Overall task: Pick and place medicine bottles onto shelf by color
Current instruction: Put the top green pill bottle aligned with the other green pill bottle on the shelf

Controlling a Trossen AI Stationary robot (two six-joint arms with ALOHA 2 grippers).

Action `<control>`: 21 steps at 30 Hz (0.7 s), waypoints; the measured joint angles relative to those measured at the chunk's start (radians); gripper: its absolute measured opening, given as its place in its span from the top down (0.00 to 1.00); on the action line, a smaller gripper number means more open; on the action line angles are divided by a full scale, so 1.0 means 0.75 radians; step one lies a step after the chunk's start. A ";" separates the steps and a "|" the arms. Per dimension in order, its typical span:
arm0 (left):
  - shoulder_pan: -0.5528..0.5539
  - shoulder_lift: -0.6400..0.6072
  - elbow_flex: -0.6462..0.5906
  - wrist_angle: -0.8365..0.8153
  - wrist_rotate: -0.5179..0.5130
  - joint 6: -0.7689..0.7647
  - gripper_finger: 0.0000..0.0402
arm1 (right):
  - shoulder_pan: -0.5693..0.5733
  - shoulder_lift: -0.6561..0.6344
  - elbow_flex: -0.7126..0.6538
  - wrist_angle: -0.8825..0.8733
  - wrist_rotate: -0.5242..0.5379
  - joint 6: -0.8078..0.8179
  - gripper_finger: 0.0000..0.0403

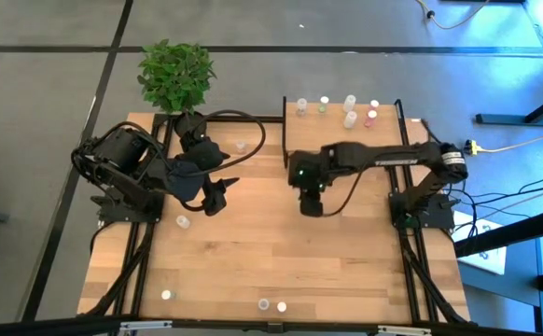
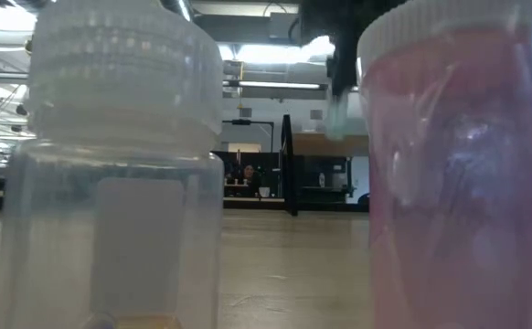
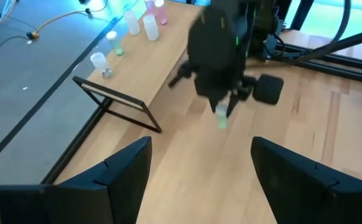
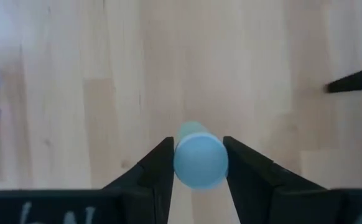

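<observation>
The right claw [image 4: 196, 180] grips a small bottle [image 4: 199, 158] between its two dark fingers, above bare wood near the middle of the bench [image 1: 281, 252]. From the right wrist the bottle shows only a round pale bluish cap end-on. The left wrist view instead shows it hanging below that claw as a whitish cylinder with a greenish tint. The left claw [image 1: 217, 193] hovers open over the bench's left part, holding nothing. The shelf [image 1: 341, 126] stands at the far right edge with several bottles [image 1: 350, 103] on it, capped white, green and pink. The low view is filled by two near bottles, one clear [image 2: 111, 183], one pink [image 2: 467, 174]. No writing is legible.
</observation>
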 joint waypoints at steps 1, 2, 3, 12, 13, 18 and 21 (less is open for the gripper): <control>0.000 0.000 0.000 0.000 -0.004 0.000 0.33 | -0.009 -0.012 0.035 -0.029 0.001 0.016 0.68; 0.000 0.000 0.000 0.000 -0.005 0.000 0.33 | -0.018 -0.021 0.068 -0.072 0.003 0.041 0.68; 0.000 0.000 0.000 0.000 -0.005 0.000 0.33 | -0.026 -0.029 0.104 -0.122 0.008 0.057 0.68; 0.011 0.001 0.000 0.000 -0.009 0.001 0.33 | -0.145 -0.038 0.425 -0.457 0.245 0.131 0.68; 0.017 0.001 0.000 0.000 -0.019 0.001 0.33 | -0.166 -0.038 0.457 -0.490 0.259 0.141 0.68; 0.066 0.002 -0.024 0.000 -0.085 0.000 0.33 | -0.284 -0.037 0.570 -0.615 0.372 0.144 0.68; 0.102 0.002 -0.047 0.001 -0.097 -0.001 0.33 | -0.376 -0.039 0.590 -0.625 0.388 0.141 0.68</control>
